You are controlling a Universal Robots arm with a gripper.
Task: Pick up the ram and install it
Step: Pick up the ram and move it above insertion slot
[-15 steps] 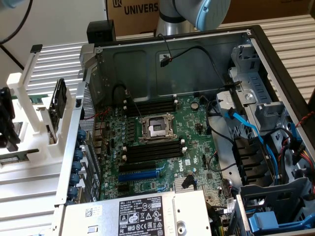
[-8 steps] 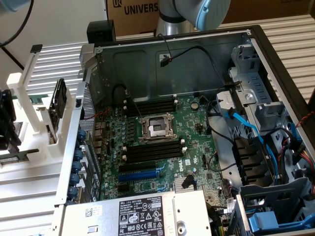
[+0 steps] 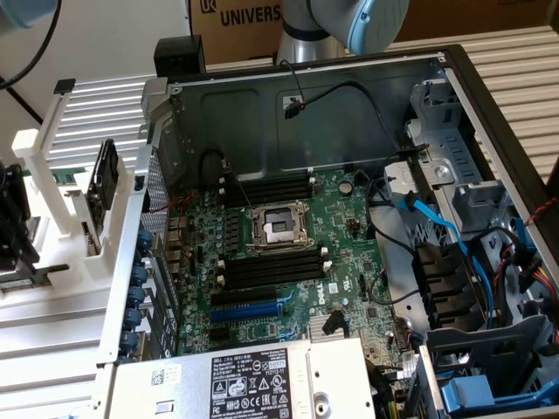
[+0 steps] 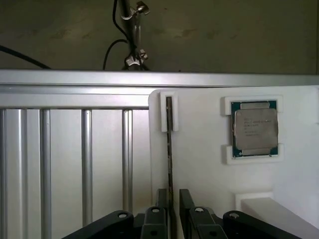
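Currently, the task stands at the pick-up stage, with nothing lifted and nothing installed. In the wrist view the ram (image 4: 170, 149) appears edge-on as a thin dark strip, standing in a notched white bracket (image 4: 169, 112) on the white fixture plate (image 4: 209, 164), beside the aluminium rails (image 4: 84, 164). The gripper (image 4: 173, 196) sits over the near end of the strip with 1 of its 2 fingers (image 4: 162, 199) on each side of it. The jaws stand apart: 1 finger lies close against the strip, while a sliver of white plate shows between the strip and the other, so no clamp is judged to have been made. A processor (image 4: 254, 129) rests in its own white holder on the same plate, apart from the ram. In the exterior view the open computer case (image 3: 489, 113) lies right beside the fixture, and on the motherboard (image 3: 349, 262) both banks of memory slots (image 3: 266, 188), 1 on either side of the CPU socket (image 3: 278, 229), appear empty. Outstanding items: closing on the stick, lifting it from the bracket, carrying it to the case and seating it in a slot. Progress is assessed as early, with alignment over the part the 1 step done.
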